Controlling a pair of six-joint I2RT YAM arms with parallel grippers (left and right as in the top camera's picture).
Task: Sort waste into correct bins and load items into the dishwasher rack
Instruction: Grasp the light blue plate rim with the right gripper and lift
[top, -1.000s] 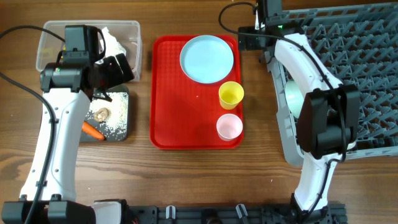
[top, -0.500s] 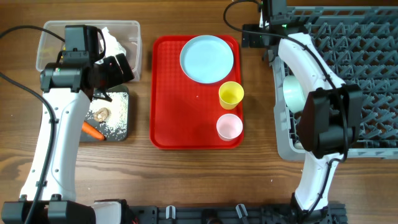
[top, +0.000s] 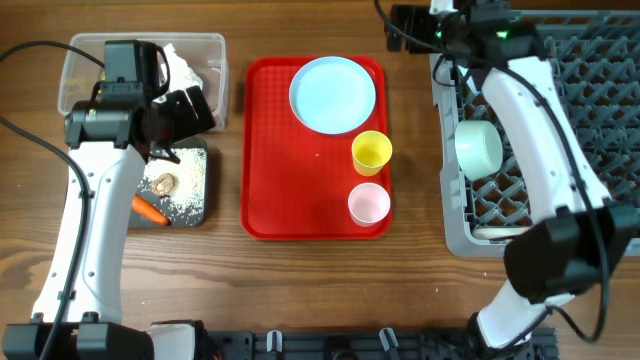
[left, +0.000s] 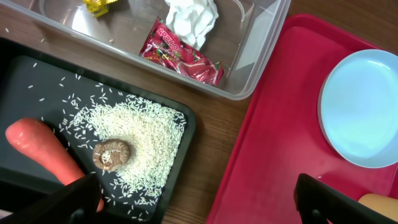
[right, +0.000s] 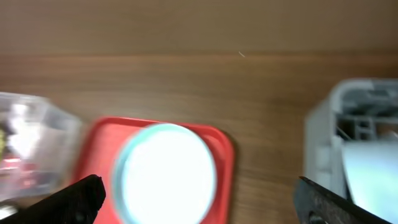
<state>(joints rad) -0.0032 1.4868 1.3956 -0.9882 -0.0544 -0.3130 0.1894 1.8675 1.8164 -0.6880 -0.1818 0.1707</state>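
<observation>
Plate (top: 333, 93), large and pale blue, lies flat at the 12 o'clock end of the red tray (top: 280, 190); the yellow cup (top: 371, 152) stands at its 5 o'clock, and the pink cup (top: 368, 203) at 6 o'clock of the yellow one; both cups are upright, mouths up. These three look to be what is left to load, since one pale bowl (top: 478, 148) already sits among the pegs at the 9 o'clock edge of the rack (top: 600, 110).

The waste seems sorted by kind. The carrot (left: 43, 152), brown lump (left: 112, 154) and rice (left: 140, 134) are in the black tray (left: 31, 81), the likely food bin; the tissue (left: 191, 17) and red wrapper (left: 182, 55) are in the clear tub (left: 261, 37), the likely dry bin.

The right gripper (right: 199, 196) hangs over bare table (top: 410, 260) near the rack's 10 o'clock corner, jaws spread wide and empty; in its wrist view the plate lies between the fingers, towards 10 o'clock of their midpoint, below them and untouched. That suits the plate as the next pick, a judgement only. The left gripper (left: 196, 196) is also wide apart and holds nothing; it hovers over the seam between tub and black tray, with the carrot just by its left finger at 9 o'clock.
</observation>
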